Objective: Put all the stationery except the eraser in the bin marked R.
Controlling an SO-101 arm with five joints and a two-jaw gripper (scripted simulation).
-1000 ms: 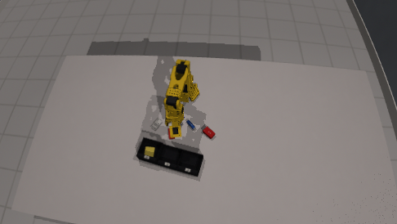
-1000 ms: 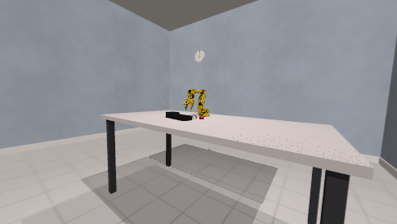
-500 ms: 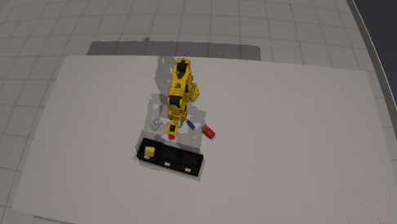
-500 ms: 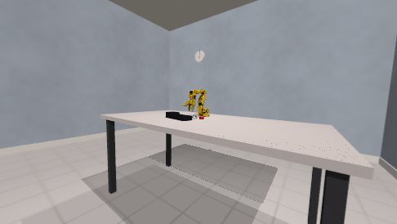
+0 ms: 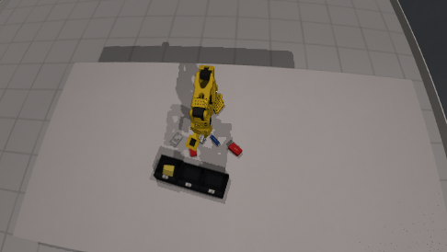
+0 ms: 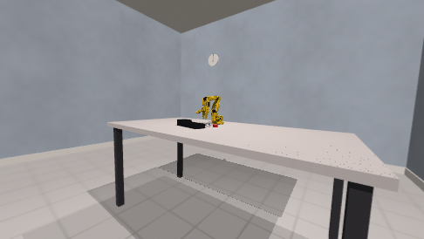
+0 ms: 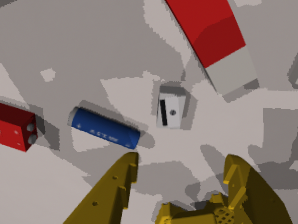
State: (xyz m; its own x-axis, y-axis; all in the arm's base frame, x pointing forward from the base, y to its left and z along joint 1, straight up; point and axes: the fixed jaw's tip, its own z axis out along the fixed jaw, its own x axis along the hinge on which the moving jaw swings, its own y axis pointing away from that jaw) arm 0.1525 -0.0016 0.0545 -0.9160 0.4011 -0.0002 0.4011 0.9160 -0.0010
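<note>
My gripper [image 7: 181, 163] [image 5: 195, 144] is open and empty, low over the table just behind the bins. In the wrist view a small grey pencil sharpener [image 7: 172, 107] [image 5: 202, 139] lies just beyond the fingertips. A red eraser with a grey end [image 7: 208, 24] [image 5: 192, 152] lies past it to the right. A blue cylinder [image 7: 107, 129] [image 5: 214, 140] lies to the left, and a red block [image 7: 15, 128] [image 5: 235, 148] lies farther left. The black three-part bin row [image 5: 224, 185] [image 6: 189, 124] stands in front of the arm; I cannot read its small white labels.
A yellow cube [image 5: 168, 170] sits in the bin's left compartment. A white domino [image 5: 176, 139] lies left of the gripper. The arm's base [image 5: 204, 83] [image 6: 212, 109] stands behind the objects. The table's edges are far off.
</note>
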